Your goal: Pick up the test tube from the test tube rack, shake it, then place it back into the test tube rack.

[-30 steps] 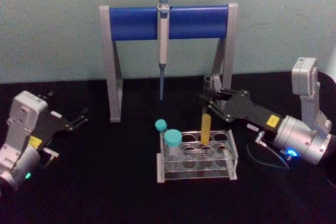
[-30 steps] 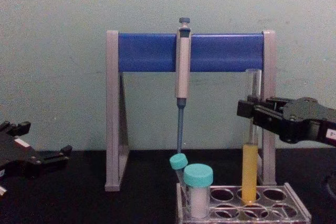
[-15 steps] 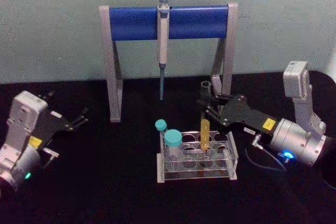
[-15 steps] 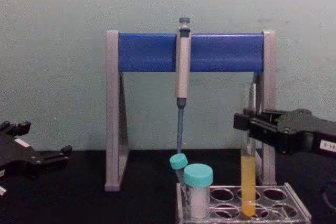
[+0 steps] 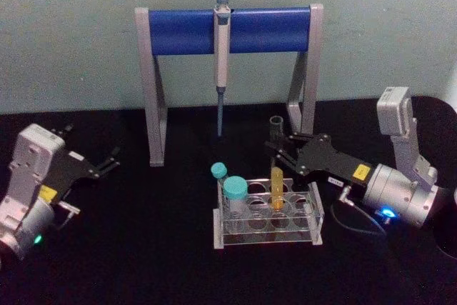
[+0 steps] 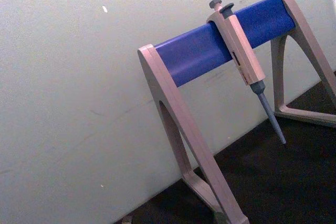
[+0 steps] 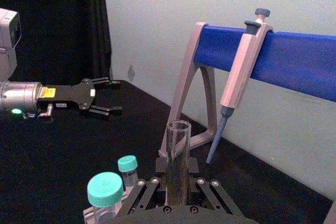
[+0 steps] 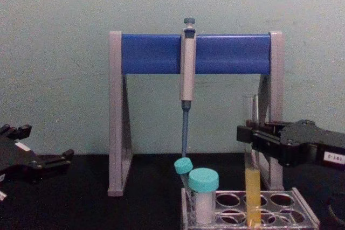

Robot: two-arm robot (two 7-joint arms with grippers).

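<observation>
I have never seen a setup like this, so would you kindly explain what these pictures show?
This is a two-armed robot filmed by four cameras: one on its head looking down, one on its chest looking forward, one on each wrist. On the black table stand a grey-and-blue pipette stand with a grey-blue pipette hanging from it, and a low clear plastic rack holding two teal-capped white tubes. The right claw grips a long clear glass test tube of yellow-orange liquid, its bottom down in a rack hole. The left claw sits open at the left, holding nothing.
</observation>
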